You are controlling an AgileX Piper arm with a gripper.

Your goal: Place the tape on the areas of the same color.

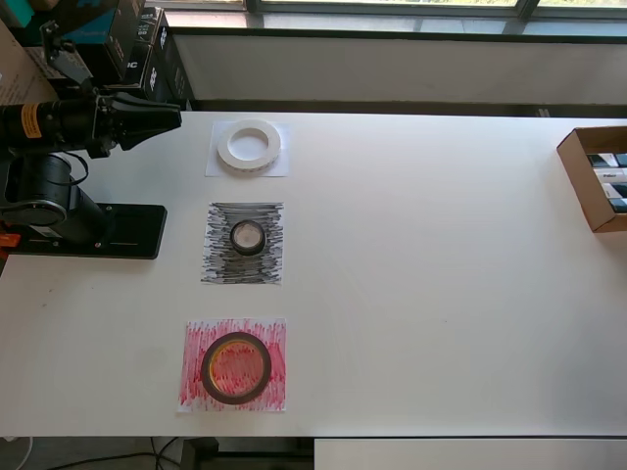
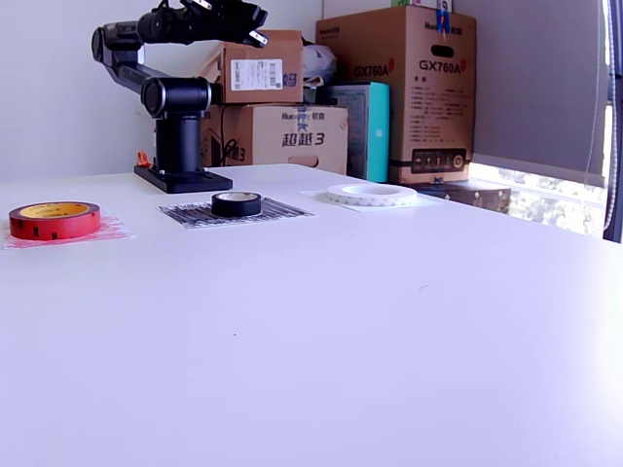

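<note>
Table (image 1: 441, 294), broad and white, carries three paper sheets in a column in the overhead view: a white tape ring (image 1: 249, 146) on plain white (image 1: 216, 168), a red roll (image 1: 236, 368) on red scribble (image 1: 196, 392), a small black roll (image 1: 248, 236) on black scribble (image 1: 217, 264). Black pincer (image 1: 174, 119) hangs empty above the table beside the white sheet, jaws seemingly near together.

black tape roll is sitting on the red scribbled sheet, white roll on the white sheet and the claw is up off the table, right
Not quite. The black tape roll sits on the black scribbled sheet, as the overhead view shows; the red scribbled sheet holds the red tape roll. The rest holds: the white roll is on the white sheet and the claw is up off the table.
</note>
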